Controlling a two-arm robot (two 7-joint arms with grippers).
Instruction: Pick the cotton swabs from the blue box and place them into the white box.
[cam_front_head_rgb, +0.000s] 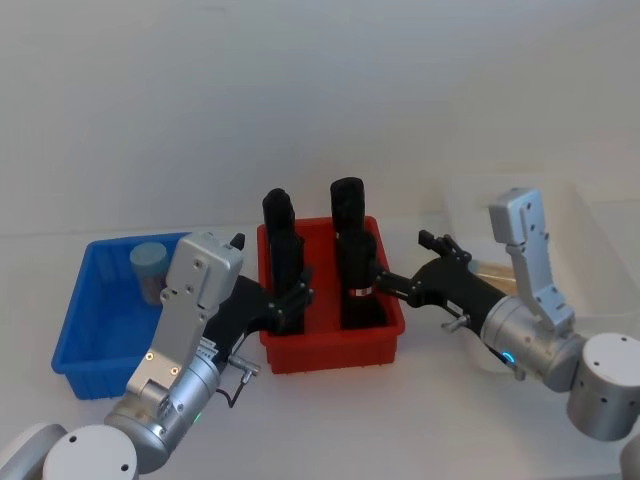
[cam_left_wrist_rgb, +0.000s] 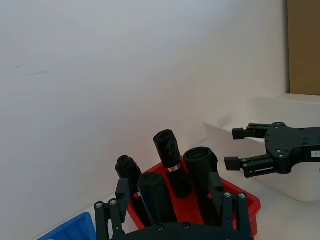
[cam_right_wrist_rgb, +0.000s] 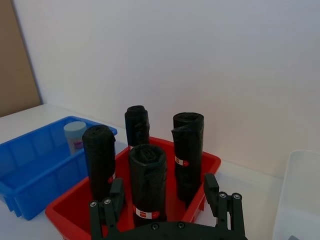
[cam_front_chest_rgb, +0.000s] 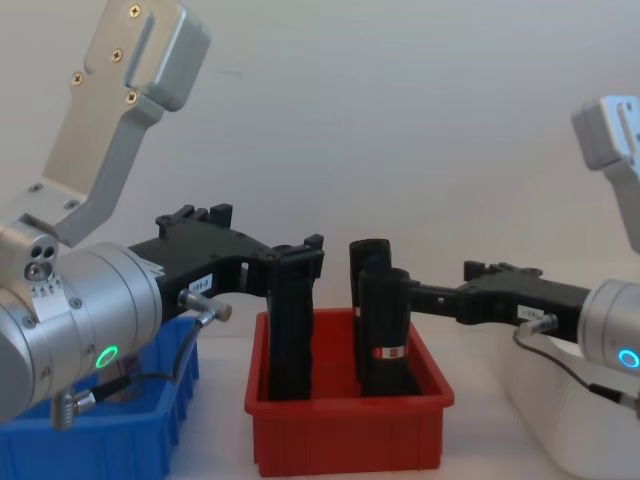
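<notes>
Left of the red bin (cam_front_head_rgb: 330, 335), one cotton swab tub (cam_front_head_rgb: 149, 266) waits in the blue box (cam_front_head_rgb: 95, 340); both tools, left (cam_front_head_rgb: 292, 300) and right (cam_front_head_rgb: 385, 280), hover released, so reaching for a black roll seems next.

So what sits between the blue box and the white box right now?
The red bin holding four black rolls, seen in the head view, sits between the blue box and the white box.
</notes>
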